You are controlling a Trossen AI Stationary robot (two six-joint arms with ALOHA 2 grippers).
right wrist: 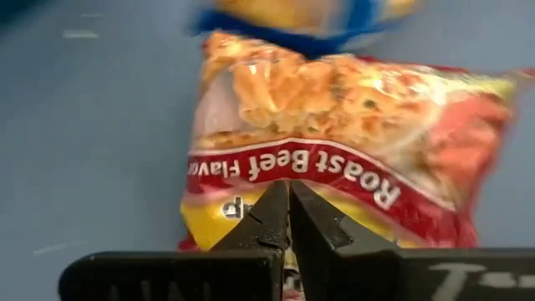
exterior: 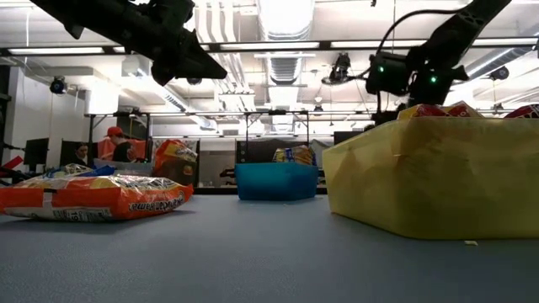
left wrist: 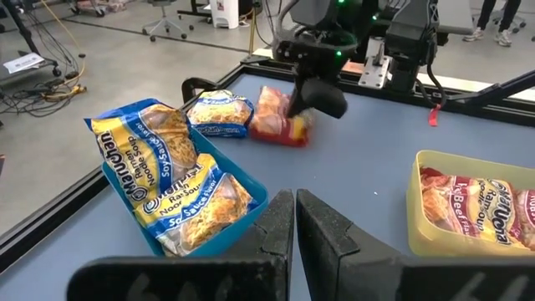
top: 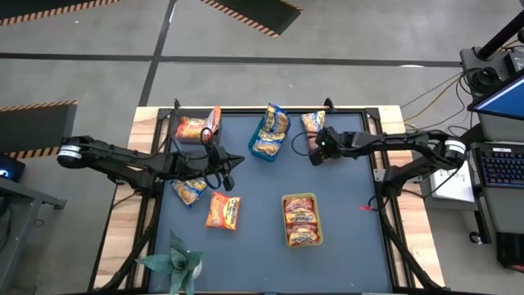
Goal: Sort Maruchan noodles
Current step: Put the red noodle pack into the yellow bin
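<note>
A red Maruchan packet point(right wrist: 334, 167) lies flat on the blue table, also seen in the left wrist view point(left wrist: 280, 117). My right gripper point(right wrist: 288, 191) is shut, slanting down right over it point(top: 315, 156). A blue bin point(top: 268, 135) holds blue-and-yellow packets point(left wrist: 180, 180). A yellow-green bin point(top: 286, 221) holds red packets point(left wrist: 476, 213). Orange packets sit at the far left point(top: 196, 127), and one lies near the front point(top: 223, 211). A blue-and-yellow packet point(top: 190, 190) lies under my left arm. My left gripper point(top: 232, 164) is shut, holds nothing and hangs above the table's middle. My right gripper points its shut fingertips point(right wrist: 276, 209) slanting down at the printed face of the red packet point(right wrist: 276, 163), near its lower band. Whether the tips touch the packet, I cannot tell. The packet lies flat on the table.
Another pale packet point(left wrist: 219, 113) lies beside the red one at the table's far edge. A green plant-like thing point(top: 173, 260) stands at the near left corner. Bare table lies between the two bins and along the right side.
</note>
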